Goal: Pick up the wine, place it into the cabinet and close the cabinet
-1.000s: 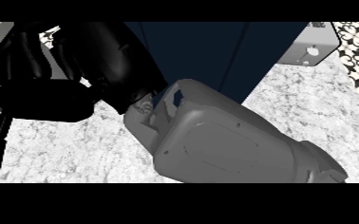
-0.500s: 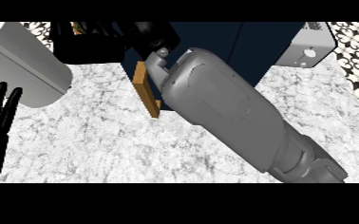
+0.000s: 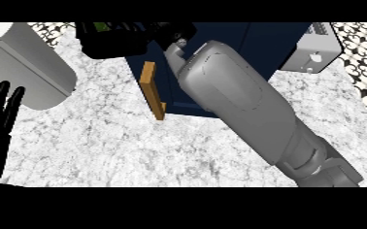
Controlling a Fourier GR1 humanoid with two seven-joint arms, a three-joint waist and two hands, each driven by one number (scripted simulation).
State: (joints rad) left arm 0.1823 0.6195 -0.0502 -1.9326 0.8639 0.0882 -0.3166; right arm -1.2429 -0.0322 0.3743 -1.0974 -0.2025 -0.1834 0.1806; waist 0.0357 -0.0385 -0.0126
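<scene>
The right hand point(image 3: 132, 41), its black fingers curled round what shows only as a green sliver of the dark glass wine bottle point(image 3: 102, 26), hangs at the upper left of the dark blue cabinet point(image 3: 258, 41), just past its tan wooden bar handle point(image 3: 149, 88). The left hand point(image 3: 8, 107) rests open, fingers up, at the view's left edge over the white speckled stone surface point(image 3: 108, 150). To place well, I judge the bottle should go in upright, clear of door edge and handle, and stand settled before the fingers uncurl; the grey forearm hides the opening itself.
</scene>
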